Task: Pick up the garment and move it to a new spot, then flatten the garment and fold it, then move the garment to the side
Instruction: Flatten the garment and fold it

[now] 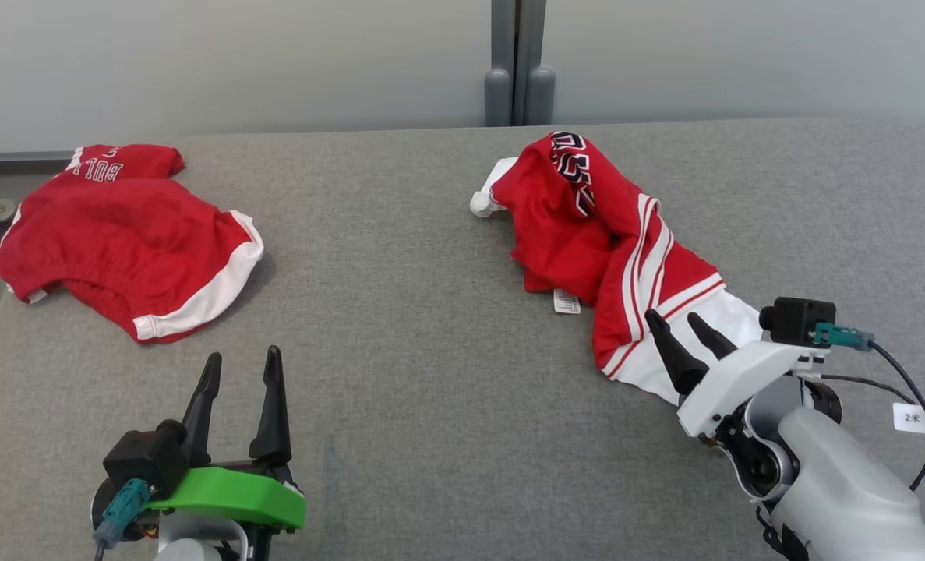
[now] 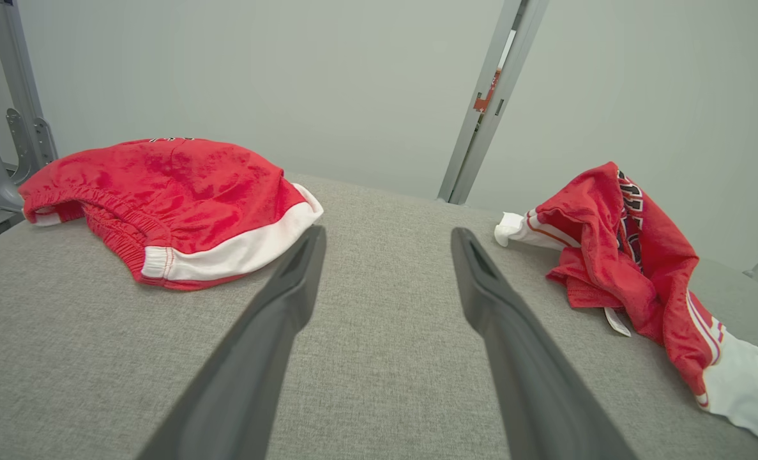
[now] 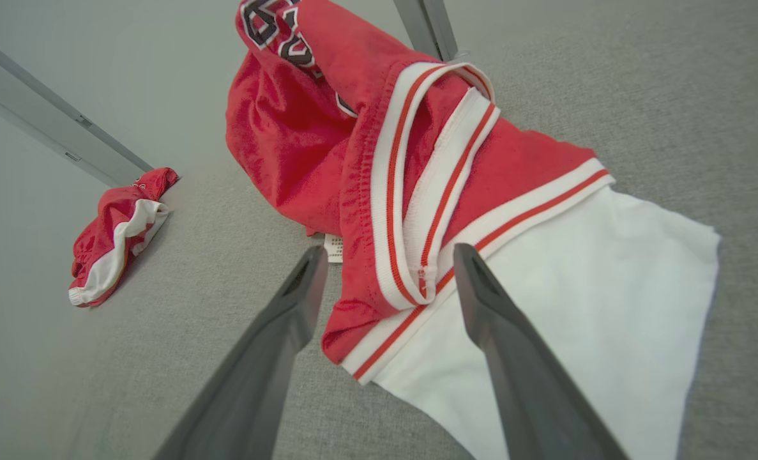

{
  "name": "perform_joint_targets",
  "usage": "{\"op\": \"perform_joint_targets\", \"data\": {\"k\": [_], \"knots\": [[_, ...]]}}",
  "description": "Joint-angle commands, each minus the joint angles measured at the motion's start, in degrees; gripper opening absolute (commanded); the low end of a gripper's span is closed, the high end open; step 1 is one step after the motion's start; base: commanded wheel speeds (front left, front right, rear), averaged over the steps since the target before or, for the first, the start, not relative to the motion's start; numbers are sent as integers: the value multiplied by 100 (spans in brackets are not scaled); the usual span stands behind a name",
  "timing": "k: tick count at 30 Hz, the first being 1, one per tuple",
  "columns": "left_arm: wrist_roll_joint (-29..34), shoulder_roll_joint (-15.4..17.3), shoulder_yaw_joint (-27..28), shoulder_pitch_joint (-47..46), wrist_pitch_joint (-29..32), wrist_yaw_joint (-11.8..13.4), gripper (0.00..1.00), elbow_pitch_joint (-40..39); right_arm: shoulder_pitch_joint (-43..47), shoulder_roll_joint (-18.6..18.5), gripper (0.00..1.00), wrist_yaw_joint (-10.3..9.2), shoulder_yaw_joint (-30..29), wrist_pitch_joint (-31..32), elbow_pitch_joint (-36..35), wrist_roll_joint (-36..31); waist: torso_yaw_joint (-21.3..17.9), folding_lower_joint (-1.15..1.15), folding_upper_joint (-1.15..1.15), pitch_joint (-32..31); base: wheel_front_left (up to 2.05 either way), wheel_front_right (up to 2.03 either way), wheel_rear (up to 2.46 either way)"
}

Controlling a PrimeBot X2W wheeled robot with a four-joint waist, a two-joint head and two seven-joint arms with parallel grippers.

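Note:
The garment (image 1: 587, 226) is a crumpled red top with white and red striped trim and a white panel at its near end. It lies in a long heap on the right of the grey cloth table (image 1: 415, 327). My right gripper (image 1: 672, 317) stands open at its near end. In the right wrist view the right gripper (image 3: 389, 249) has its fingers on either side of the striped hem of the garment (image 3: 302, 140). I cannot tell whether they touch the cloth. My left gripper (image 1: 244, 354) is open over bare table at the near left, well apart from the garment (image 2: 615, 255).
A second red garment with a white band (image 1: 127, 234) lies bunched at the table's far left corner, ahead of the left gripper (image 2: 388, 231). A grey wall and a vertical metal post (image 1: 518, 62) stand behind the table. The table's left edge drops off near that second garment.

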Motion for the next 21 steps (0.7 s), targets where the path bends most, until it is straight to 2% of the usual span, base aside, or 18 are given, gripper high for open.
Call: {"op": "perform_joint_targets", "data": {"k": [1, 6, 11, 12, 13, 14, 15, 21], "knots": [[-18, 17, -7, -86, -3, -22, 100, 15, -133, 38, 100, 0, 8, 87, 212, -45, 108, 0, 0, 66, 0, 0, 0], [-56, 17, -44, -130, -3, 13, 100, 30, -520, 298, 100, 0, 8, 272, 1077, -104, 342, 0, 0, 169, 0, 0, 0], [-71, 17, -43, -135, -3, 29, 100, 43, -704, 467, 100, 0, -2, 248, 1593, -86, 490, 0, 0, 229, 0, 0, 0], [-75, 17, -46, -141, -3, 28, 100, 46, -725, 478, 86, 0, 14, 229, 1659, -76, 510, 0, 0, 236, 0, 0, 0], [-77, 17, -45, -144, -3, 27, 100, 48, -744, 480, 52, 0, 26, 221, 1697, -66, 521, 0, 0, 240, 0, 0, 0], [-76, 17, -44, -145, -3, 26, 100, 50, -770, 490, 33, 0, 43, 184, 1730, -54, 534, 0, 0, 244, 0, 0, 0], [-74, 17, -38, -146, -3, 25, 100, 51, -792, 504, 0, 0, 72, 140, 1731, -58, 540, 0, 0, 247, 0, 0, 0], [-27, 16, 26, -78, -3, 39, 100, 58, -857, 474, 0, 0, 210, -103, 1456, 40, 458, 0, 0, 199, 0, 0, 0]]}}
